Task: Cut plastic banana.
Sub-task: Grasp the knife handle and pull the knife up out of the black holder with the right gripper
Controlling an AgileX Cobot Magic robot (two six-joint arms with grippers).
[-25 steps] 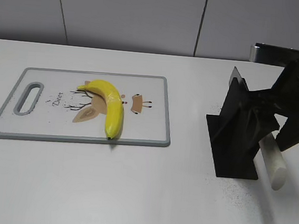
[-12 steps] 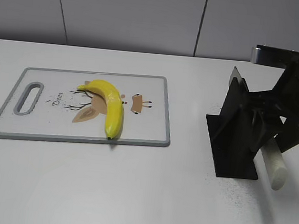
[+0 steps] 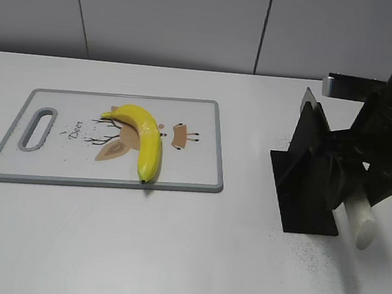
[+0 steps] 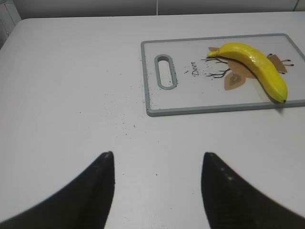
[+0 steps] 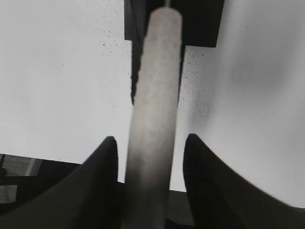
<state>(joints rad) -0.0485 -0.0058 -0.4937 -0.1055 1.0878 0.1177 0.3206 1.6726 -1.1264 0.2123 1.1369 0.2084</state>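
Note:
The plastic banana [image 3: 148, 139] is bright yellow and curved, and lies on the white cutting board [image 3: 194, 168] at the left. It also shows in the left wrist view [image 4: 257, 64] on the board [image 4: 190, 95]. A knife with a pale round handle [image 3: 361, 218] sticks out of a black knife holder [image 3: 307, 178] at the right. My right gripper [image 3: 352, 186] is at that handle. In the right wrist view its jaws [image 5: 150, 138] straddle the handle [image 5: 155, 95] with a gap on each side. My left gripper [image 4: 157, 157] is open and empty over bare table, short of the board.
The board has a slot handle [image 3: 36, 128] at its left end. The black holder [image 5: 200, 24] has a flat base on the table. Small dark specks lie around it. A grey wall runs behind the table.
My right arm has shifted a little and stands more upright by the holder. The knife handle has hardly moved. The banana and board have not moved.

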